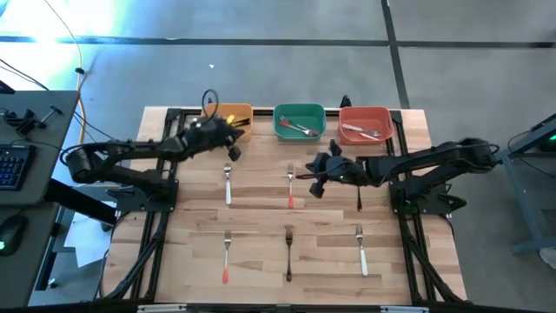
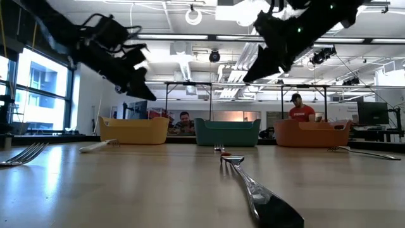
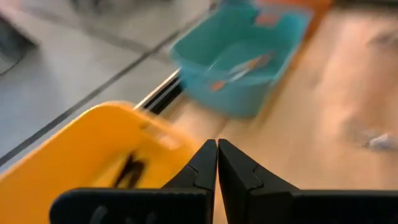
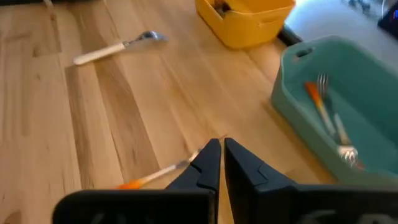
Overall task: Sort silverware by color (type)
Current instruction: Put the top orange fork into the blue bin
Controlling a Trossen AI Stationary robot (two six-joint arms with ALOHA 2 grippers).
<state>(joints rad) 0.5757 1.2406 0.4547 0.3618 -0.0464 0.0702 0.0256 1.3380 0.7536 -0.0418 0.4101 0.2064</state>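
Observation:
My left gripper [image 1: 231,149] [image 3: 217,152] hangs shut and empty above the table, just in front of the yellow bin [image 1: 233,116] [image 3: 93,149], which has a black-handled piece [image 3: 129,171] inside. My right gripper [image 1: 314,181] [image 4: 221,152] is shut with nothing between its fingers, raised over the table's middle beside an orange-handled piece [image 1: 290,186] [image 4: 155,175] that lies flat. A white-handled piece [image 1: 228,185] [image 4: 118,47] lies flat below the yellow bin. The green bin [image 1: 300,122] [image 4: 336,106] holds orange-handled pieces [image 4: 320,102], and the red bin [image 1: 365,123] holds pale pieces.
A dark-handled piece [image 1: 359,198] lies under my right arm. Near the front edge lie an orange-handled fork [image 1: 226,257], a black fork [image 1: 288,252] [image 2: 250,183] and a white fork [image 1: 360,250]. The three bins line the far edge. People show in the room behind.

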